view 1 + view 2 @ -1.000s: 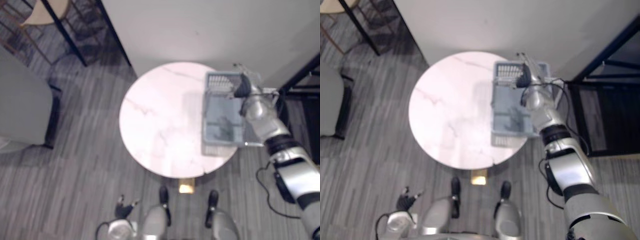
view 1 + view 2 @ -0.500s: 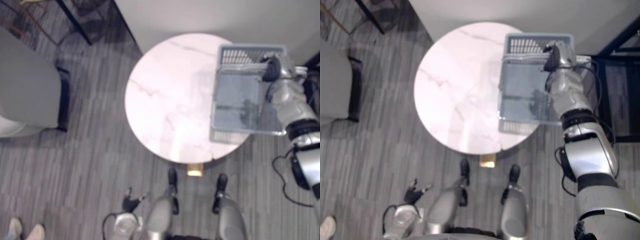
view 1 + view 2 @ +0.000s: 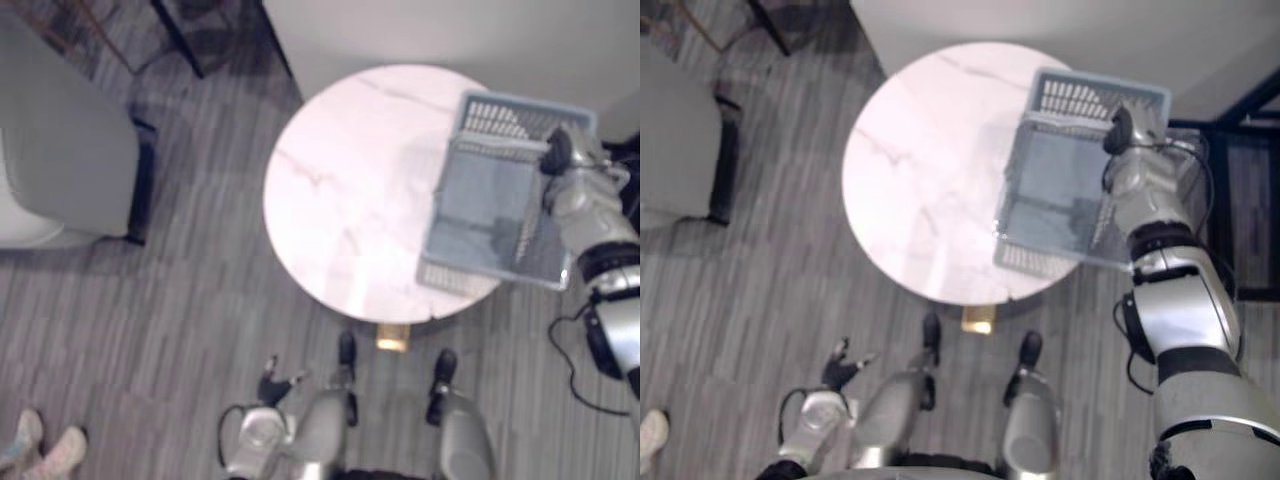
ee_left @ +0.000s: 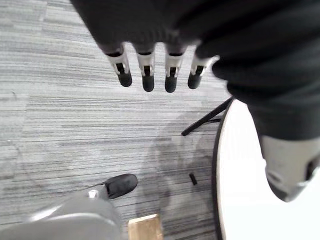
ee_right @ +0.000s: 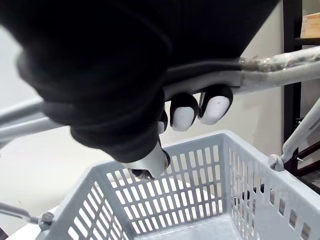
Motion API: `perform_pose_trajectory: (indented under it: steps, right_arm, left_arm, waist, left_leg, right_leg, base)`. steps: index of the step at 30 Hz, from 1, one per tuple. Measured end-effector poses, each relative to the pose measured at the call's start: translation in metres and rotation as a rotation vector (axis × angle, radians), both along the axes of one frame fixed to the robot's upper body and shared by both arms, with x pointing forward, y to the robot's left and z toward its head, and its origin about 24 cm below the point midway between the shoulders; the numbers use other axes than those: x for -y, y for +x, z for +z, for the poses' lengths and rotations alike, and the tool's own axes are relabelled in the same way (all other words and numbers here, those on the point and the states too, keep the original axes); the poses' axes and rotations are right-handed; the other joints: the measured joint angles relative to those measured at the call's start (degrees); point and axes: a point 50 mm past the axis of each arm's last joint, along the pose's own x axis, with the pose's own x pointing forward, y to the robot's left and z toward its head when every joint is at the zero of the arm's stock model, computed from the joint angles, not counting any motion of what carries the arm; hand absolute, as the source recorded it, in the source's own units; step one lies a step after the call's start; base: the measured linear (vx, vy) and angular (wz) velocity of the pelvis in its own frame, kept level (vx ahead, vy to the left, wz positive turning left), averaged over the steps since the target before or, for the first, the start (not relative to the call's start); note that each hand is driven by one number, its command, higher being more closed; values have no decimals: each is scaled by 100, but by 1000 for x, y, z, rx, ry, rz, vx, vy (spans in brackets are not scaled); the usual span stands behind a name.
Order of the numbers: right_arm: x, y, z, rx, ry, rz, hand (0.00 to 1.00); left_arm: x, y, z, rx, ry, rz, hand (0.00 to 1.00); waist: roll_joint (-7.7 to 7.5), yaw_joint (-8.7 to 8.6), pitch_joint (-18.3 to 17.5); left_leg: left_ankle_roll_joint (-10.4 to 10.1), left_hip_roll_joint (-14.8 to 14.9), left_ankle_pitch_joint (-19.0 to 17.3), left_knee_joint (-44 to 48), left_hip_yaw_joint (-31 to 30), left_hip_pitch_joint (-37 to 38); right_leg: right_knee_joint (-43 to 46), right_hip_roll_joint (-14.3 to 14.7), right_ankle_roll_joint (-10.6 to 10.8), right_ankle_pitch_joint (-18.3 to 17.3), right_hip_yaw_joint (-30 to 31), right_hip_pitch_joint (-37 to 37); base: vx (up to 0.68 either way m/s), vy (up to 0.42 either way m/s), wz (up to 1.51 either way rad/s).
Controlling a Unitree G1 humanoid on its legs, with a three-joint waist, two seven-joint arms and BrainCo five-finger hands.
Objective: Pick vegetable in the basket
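Observation:
A grey-blue plastic basket (image 3: 490, 215) with slotted walls sits at the right side of the round table, overhanging its edge. Its floor (image 3: 1055, 195) looks grey and bare. My right hand (image 3: 562, 158) is at the basket's far right rim. In the right wrist view its fingers (image 5: 200, 107) are curled round the silver wire handle (image 5: 282, 67) above the slotted wall (image 5: 165, 200). My left hand (image 3: 272, 384) is at about table-top height, short of the table's near left edge, its fingers (image 4: 147, 75) straight over the carpet.
The white marble table (image 3: 350, 190) stands against a pale wall. A grey armchair (image 3: 60, 170) is on the left, a black metal rack (image 3: 1245, 110) on the right. A person's shoes (image 3: 45, 450) show at the lower left on the grey striped carpet.
My right hand's fingers have curled round the basket's handle. The basket has turned a little askew on the table. The camera has shifted, so the whole scene sits differently.

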Motion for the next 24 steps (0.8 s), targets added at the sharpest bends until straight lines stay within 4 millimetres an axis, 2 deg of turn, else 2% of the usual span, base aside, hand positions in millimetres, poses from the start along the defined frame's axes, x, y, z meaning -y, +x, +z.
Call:
perform_pose_trajectory:
  steps: [2,4,6,8,9,10,11,12,13,14,15,16,18,19,21,22,24]
  right_arm:
    - [4,-8,-12,19,45,8,100]
    - [3,-20,-28,50,94,36,100]
    - [-9,-35,-58,38,167,85,100]
    - [-22,-54,-93,3,246,123,100]
    - [-26,-60,-102,-7,268,130,100]
    - [-30,-73,-119,-37,287,137,100]
    - [-30,-84,-131,-50,323,124,100]
    - [-29,-90,-138,-55,344,108,100]
    - [-26,-101,-151,-76,375,74,100]
    - [-24,-111,-164,-106,409,41,100]
    - [-24,-116,-170,-119,425,26,100]
    - [-23,-124,-180,-139,457,-6,100]
    - [-20,-139,-193,-165,494,-42,100]
    - [-18,-150,-201,-179,527,-72,100]
    - [-14,-170,-214,-204,564,-124,100]
    - [-15,-179,-223,-223,594,-148,100]
    - [-22,-206,-245,-269,695,-218,100]
  left_arm:
    - [4,3,1,6,-9,-28,0]
    - [8,4,2,1,-5,-74,0]
    - [9,2,0,-18,-2,-105,0]
    - [6,-1,-3,-54,22,-135,0]
    - [4,-3,-4,-62,25,-133,0]
    - [0,-7,-6,-77,33,-122,0]
    - [-7,-2,-3,-71,49,-106,0]
    - [-10,-2,-3,-74,59,-102,0]
    - [-16,0,-1,-70,76,-91,0]
    - [-26,1,1,-68,96,-74,0]
    - [-30,1,1,-69,104,-64,0]
    - [-36,0,2,-69,111,-45,0]
    - [-34,0,1,-71,96,-33,0]
    - [-29,0,-1,-74,84,-35,0]
    - [-16,0,-3,-73,54,-45,0]
    - [-12,-1,-5,-81,41,-48,0]
    - [-8,-2,-9,-105,30,-46,0]
  waist:
    - [-47,-30,-19]
    - [-114,-151,-49]
    - [-318,-341,-90]
    - [-589,-412,-221]
    - [-666,-458,-296]
    - [-790,-547,-459]
    - [-886,-602,-525]
    - [-912,-605,-561]
    - [-1012,-602,-636]
    - [-1171,-603,-733]
    - [-1219,-596,-766]
    - [-1282,-574,-815]
    - [-1188,-691,-857]
    - [-1045,-794,-937]
    - [-899,-952,-1032]
    - [-793,-1003,-1109]
    - [-741,-1069,-1188]
  left_leg:
    - [7,-14,4,-13,32,112]
    - [14,-31,10,-12,77,169]
    - [-8,-2,-18,-12,340,316]
    - [-48,95,-161,-11,926,587]
    - [-52,132,-200,-11,1121,655]
    - [-82,208,-282,-10,1500,755]
    - [-90,356,-379,-8,1992,945]
    - [-99,444,-426,26,2210,1009]
    - [-126,615,-556,176,2647,1105]
    - [-238,687,-697,360,3092,1245]
    - [-305,728,-779,475,3298,1333]
    - [-417,832,-890,700,3737,1530]
    - [-475,1056,-969,1012,4239,1713]
    - [-485,1162,-1003,1109,4546,1866]
    - [-521,1214,-1159,1158,4933,2124]
    - [-535,1261,-1255,1150,5013,2189]
    - [-413,1270,-1336,1222,5365,2325]
  right_leg:
    - [39,-18,22,-34,40,69]
    - [10,-18,30,-38,164,111]
    - [-15,39,68,-11,443,102]
    - [-187,207,111,59,958,57]
    - [-260,228,105,69,995,49]
    - [-364,201,4,9,805,-8]
    - [-337,47,-461,-86,49,4]
    - [-281,-61,-608,-157,-428,16]
    - [62,-399,-814,-268,-1478,-31]
    - [470,-805,-931,-334,-2406,-36]
    - [645,-965,-1015,-279,-2785,8]
    - [963,-1093,-1217,-102,-3244,-19]
    - [1170,-944,-1238,-118,-3304,-111]
    - [1162,-790,-1208,-154,-3168,-174]
    - [1110,-557,-946,-405,-2883,-221]
    - [1149,-418,-961,-434,-2725,-340]
    - [1144,-115,-878,-572,-2313,-607]
  base:
    - [-45,21,0]
    - [-43,26,-16]
    - [-21,11,-60]
    - [-10,-13,-126]
    - [-5,-14,-159]
    - [22,18,-178]
    - [59,50,-183]
    - [87,43,-199]
    - [88,27,-199]
    - [117,-14,-200]
    - [165,-44,-213]
    - [161,-89,-177]
    - [123,-168,-168]
    - [103,-165,-142]
    - [100,-104,-116]
    - [84,-86,-113]
    - [33,-57,-117]
